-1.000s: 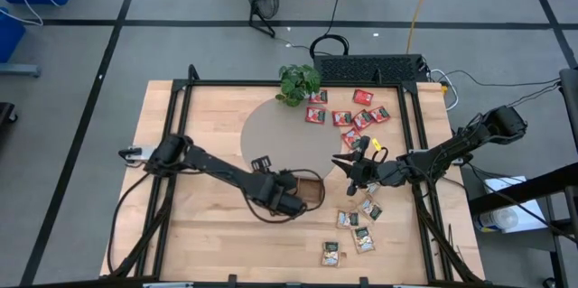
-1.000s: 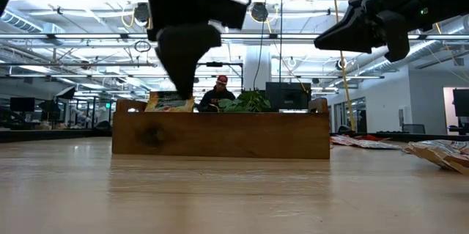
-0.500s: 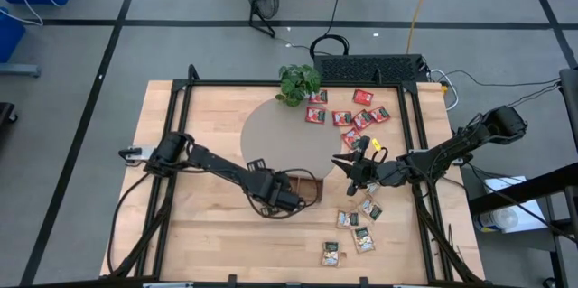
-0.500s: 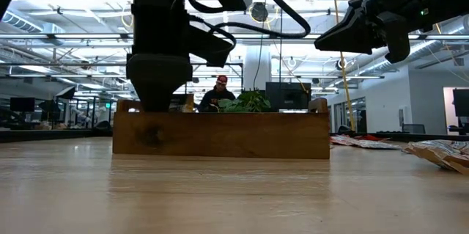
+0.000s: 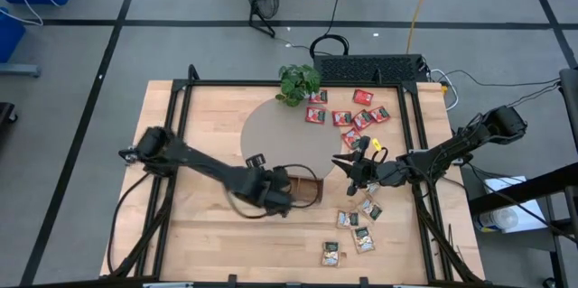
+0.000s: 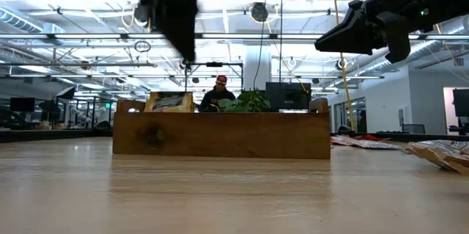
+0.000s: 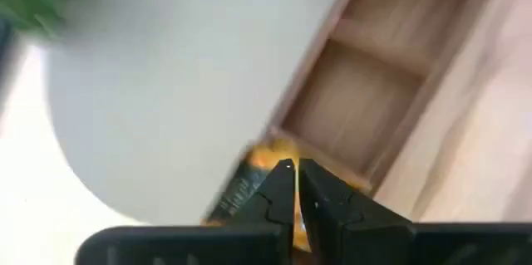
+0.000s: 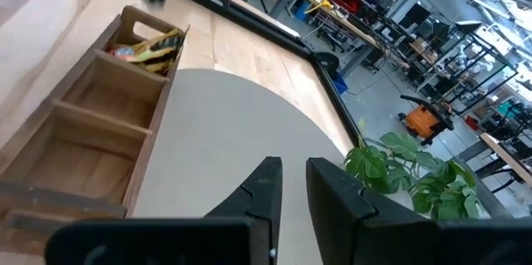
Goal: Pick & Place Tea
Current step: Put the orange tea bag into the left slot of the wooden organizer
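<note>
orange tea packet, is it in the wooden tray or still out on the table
In. The orange tea packet sits in an end compartment of the wooden tray.

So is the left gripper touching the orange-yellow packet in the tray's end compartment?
Apart: in the low view the left gripper hangs clear above the packet.

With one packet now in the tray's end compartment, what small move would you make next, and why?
Probably draw the left gripper back to the left, away from the tray. It has lifted clear of the wooden tray, an orange-yellow packet already sits in the end compartment, and the other compartments look empty.
</note>
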`<state>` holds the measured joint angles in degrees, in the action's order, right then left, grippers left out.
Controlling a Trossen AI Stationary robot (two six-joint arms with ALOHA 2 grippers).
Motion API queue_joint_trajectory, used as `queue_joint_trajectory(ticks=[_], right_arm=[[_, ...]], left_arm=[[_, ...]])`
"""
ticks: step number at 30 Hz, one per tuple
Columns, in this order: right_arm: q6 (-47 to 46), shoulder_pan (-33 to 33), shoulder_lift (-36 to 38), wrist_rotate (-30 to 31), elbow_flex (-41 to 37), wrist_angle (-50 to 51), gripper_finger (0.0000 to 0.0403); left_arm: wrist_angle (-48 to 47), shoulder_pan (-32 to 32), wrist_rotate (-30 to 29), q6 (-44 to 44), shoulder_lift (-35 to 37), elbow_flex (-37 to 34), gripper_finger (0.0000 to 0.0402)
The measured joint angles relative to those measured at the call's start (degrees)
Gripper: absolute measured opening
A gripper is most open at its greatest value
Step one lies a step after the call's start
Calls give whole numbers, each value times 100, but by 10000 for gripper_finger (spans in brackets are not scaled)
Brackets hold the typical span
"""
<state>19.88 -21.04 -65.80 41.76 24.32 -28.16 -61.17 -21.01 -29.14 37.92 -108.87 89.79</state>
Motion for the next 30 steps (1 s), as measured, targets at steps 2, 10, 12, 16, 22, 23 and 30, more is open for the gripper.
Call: queue_joint_trajectory(ticks=[2, 10, 12, 16, 22, 23, 30], right_arm=[[-101, 0, 0, 0, 0, 37, 45], [-223, -7, 0, -2, 0, 14, 45], [-224, -7, 0, -2, 0, -29, 45], [-273, -7, 0, 2, 0, -26, 45], [-526, -7, 0, -6, 0, -27, 45], [-597, -6, 3, -44, 0, -28, 45], [-1176, 121, 561, -1170, 0, 300, 45]], left_arm=[[446, -253, -613, -265, 423, -186, 36], [4358, -717, -1164, -1470, 2589, -3221, 46], [5459, -579, -977, -1545, 3192, -4336, 46], [7485, -196, -488, -1316, 4257, -6374, 46], [9893, 89, 350, -1454, 5370, -8260, 38], [10054, 97, 409, -1532, 5535, -8429, 32], [9805, 102, 880, -2200, 6568, -8914, 11]])
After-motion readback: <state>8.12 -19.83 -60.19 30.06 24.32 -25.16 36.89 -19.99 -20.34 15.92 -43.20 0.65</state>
